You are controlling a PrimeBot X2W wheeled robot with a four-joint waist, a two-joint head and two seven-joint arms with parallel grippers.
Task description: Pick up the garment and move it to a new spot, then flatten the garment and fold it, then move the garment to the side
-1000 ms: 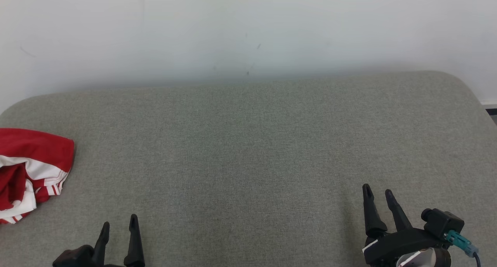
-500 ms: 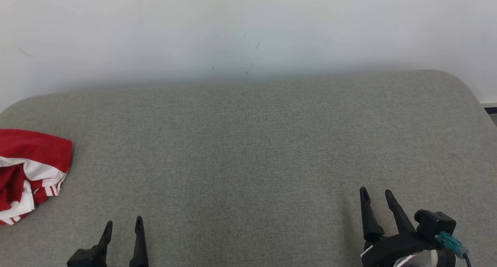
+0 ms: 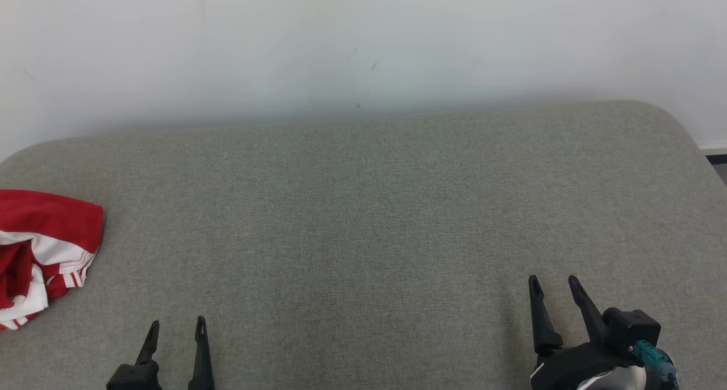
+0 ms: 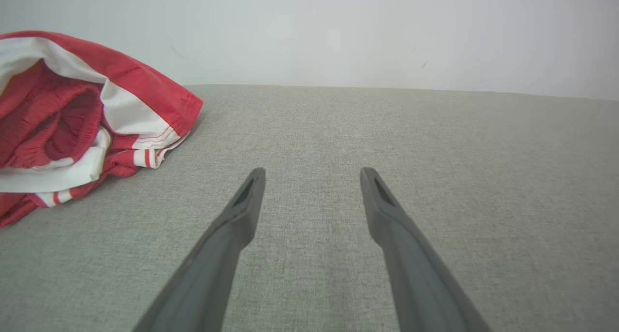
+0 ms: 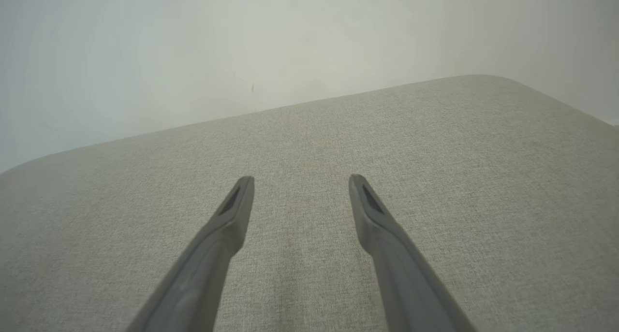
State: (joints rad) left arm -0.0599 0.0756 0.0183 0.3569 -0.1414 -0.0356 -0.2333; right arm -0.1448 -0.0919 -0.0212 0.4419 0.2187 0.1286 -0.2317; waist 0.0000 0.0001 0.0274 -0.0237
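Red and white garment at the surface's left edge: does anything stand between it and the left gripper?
Nothing visible does. The crumpled red and white cloth garment lies left of and beyond the open left gripper, with bare grey woven fabric surface between them; the left wrist view shows the same bare stretch.

At the left edge of the frame you see the garment [image 4: 145,80]: soft red-and-white cloth, its inner part ribbed. The padded surface [image 3: 363,208] is coarse, matt grey weave. The wall [image 3: 363,38] looks smooth and matt. The jaws of the left gripper [image 4: 313,170] and right gripper [image 5: 301,177] look like matt dark plastic.
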